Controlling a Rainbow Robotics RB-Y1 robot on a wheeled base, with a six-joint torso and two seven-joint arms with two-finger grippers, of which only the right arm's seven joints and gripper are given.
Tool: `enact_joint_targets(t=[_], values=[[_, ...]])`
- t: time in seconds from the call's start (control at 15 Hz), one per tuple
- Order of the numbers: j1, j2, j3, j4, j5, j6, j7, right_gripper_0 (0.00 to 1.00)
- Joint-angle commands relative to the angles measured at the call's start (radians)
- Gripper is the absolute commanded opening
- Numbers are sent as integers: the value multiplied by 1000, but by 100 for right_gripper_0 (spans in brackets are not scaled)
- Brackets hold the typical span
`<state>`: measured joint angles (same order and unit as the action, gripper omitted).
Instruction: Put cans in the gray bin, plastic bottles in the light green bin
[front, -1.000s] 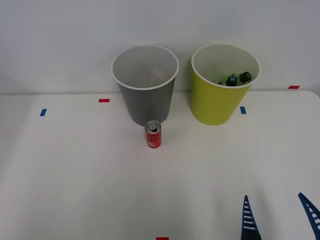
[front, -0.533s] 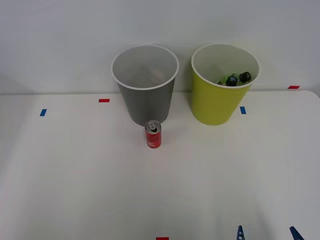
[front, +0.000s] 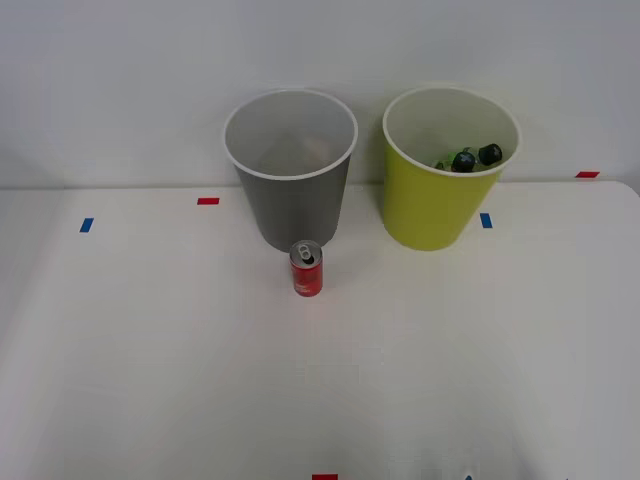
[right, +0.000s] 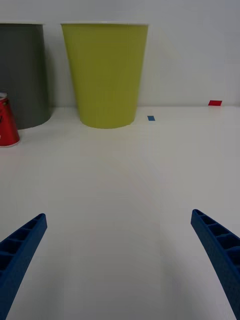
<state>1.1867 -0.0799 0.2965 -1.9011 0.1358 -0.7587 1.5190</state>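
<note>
The bottles (front: 472, 157) lie already in the green bin (front: 430, 205), but the can (front: 307, 268) stands at 6 o'clock of the gray bin (front: 292, 205), and the gripper (right: 120, 250) is wide open and empty

Front view: high, looking forward and down on the table (front: 150, 380); wall behind. Right wrist view: low, near the tabletop, facing level toward the wall; both share the gray bin (front: 291, 175), light green bin (front: 440, 190), red can (front: 307, 268).

Red can (front: 307, 270); gray bin (front: 292, 195); yellow-green bin (front: 432, 200).
</note>
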Motion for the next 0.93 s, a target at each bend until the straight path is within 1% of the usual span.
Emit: enact_joint_targets(t=[0.07, 0.47, 0.73, 0.93], values=[[-1, -4, 9, -6, 24, -2, 3, 100], [-1, -11, -4, -7, 41, -22, 4, 100], [-1, -38, -8, -7, 13, -27, 10, 100], [-1, -43, -8, -7, -2, -27, 15, 100]])
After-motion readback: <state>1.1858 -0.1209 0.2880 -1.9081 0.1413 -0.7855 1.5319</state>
